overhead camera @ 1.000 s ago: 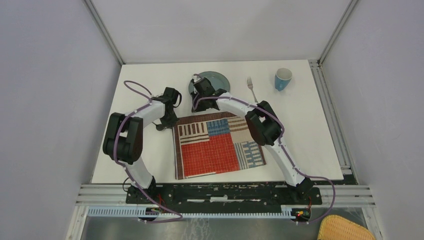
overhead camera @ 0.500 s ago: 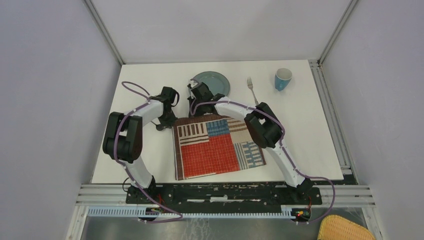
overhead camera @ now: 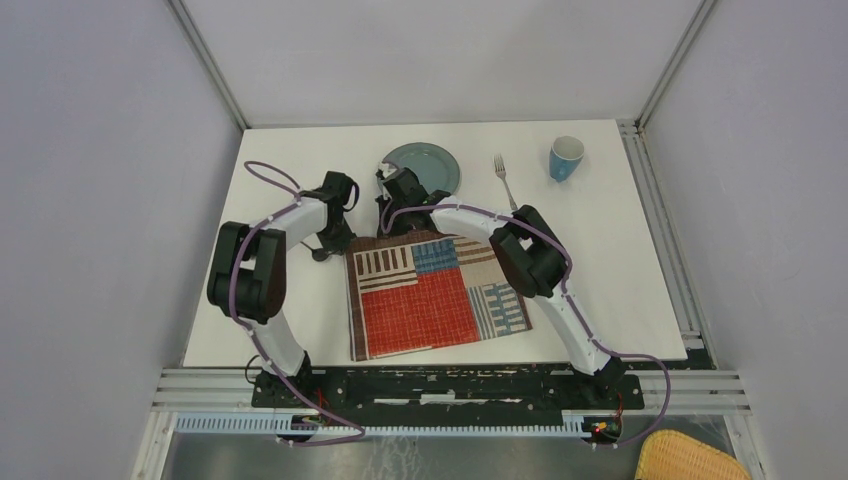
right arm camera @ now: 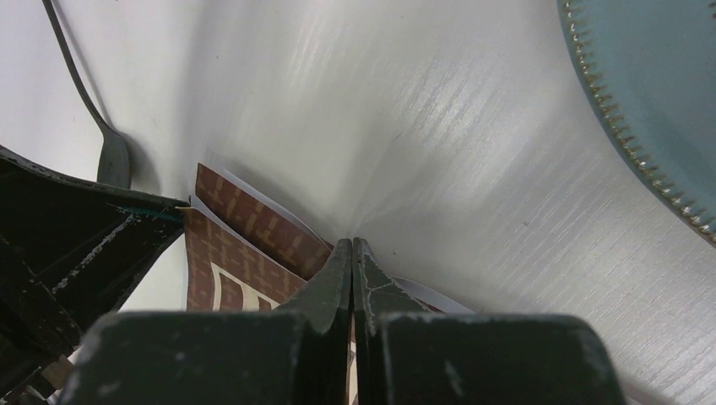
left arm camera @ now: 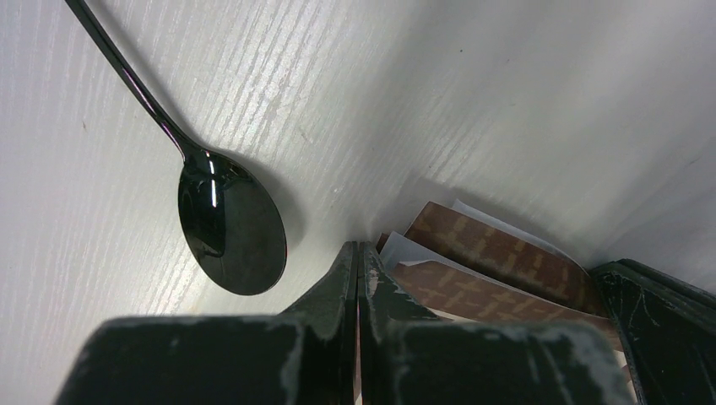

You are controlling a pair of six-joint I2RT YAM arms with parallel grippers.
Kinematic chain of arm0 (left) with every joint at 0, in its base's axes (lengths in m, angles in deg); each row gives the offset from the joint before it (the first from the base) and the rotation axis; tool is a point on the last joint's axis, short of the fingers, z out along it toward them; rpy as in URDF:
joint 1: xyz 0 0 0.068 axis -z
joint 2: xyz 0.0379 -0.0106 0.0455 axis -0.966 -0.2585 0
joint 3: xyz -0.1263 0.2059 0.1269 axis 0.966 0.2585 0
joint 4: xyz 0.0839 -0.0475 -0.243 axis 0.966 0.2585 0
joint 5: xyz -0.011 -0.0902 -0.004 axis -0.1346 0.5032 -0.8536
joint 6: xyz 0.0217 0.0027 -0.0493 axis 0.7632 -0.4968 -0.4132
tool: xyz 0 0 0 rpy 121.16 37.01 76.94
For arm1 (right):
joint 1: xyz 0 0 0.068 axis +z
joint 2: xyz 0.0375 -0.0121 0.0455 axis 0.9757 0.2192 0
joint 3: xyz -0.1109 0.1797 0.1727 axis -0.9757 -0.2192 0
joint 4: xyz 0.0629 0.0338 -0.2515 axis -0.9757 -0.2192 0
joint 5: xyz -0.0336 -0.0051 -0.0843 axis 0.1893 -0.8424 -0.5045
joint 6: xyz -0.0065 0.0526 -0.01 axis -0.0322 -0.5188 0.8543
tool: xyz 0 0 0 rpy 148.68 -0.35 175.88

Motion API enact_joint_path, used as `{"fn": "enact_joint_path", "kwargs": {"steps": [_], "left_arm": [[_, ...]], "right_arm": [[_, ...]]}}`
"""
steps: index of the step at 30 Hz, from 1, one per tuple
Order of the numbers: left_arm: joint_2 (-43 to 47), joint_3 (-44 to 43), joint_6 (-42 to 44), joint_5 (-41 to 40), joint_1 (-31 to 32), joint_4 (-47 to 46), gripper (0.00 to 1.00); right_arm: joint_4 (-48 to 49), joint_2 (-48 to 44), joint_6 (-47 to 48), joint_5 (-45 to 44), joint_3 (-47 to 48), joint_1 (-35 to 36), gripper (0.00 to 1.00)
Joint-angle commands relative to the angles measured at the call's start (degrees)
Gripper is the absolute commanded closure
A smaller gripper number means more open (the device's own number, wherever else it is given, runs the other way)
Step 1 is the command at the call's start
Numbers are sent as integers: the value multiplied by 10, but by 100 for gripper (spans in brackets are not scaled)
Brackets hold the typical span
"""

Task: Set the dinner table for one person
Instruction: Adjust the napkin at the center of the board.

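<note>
White and matte, the dinner surface (overhead camera: pixel 620 260) lies flat ahead of the two arm bases, edged by metal rails, and carries the tableware. A striped patchwork placemat (overhead camera: pixel 435 295) in red, brown and blue sits on its near middle.

The left claw (left arm camera: pixel 356 249) is at the placemat's far-left corner, fingers pressed tight together and pinching the cloth there. The right claw (right arm camera: pixel 351 245) is just beside it on the far edge, closed on the cloth in the same way. Between them the cloth rises off the surface in two folded layers.

A glossy black spoon (left arm camera: pixel 230 232) rests just left of that corner, its bowl nearest the left claw. A blue-grey plate (overhead camera: pixel 425 165) lies just beyond the right claw. A fork (overhead camera: pixel 504 178) and a blue cup (overhead camera: pixel 566 158) stand farther right, along the far side.
</note>
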State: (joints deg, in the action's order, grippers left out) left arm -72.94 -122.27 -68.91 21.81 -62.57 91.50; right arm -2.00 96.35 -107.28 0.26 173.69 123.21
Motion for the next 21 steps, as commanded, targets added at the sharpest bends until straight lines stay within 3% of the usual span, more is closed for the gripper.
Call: {"fn": "enact_joint_path", "kwargs": {"steps": [1, 10, 15, 21], "left_arm": [[-17, -20, -18, 8, -2, -12, 98], [-15, -41, -9, -10, -2, -5, 98], [25, -55, 0, -58, -2, 7, 98], [99, -104, 31, -124, -1, 30, 94]], "right_arm": [[-46, -6, -2, 5, -23, 10, 100], [-48, -12, -2, -1, -21, 12, 100], [-52, -28, 16, -33, -17, 11, 80], [-63, -57, 35, -71, 17, 6, 74]]}}
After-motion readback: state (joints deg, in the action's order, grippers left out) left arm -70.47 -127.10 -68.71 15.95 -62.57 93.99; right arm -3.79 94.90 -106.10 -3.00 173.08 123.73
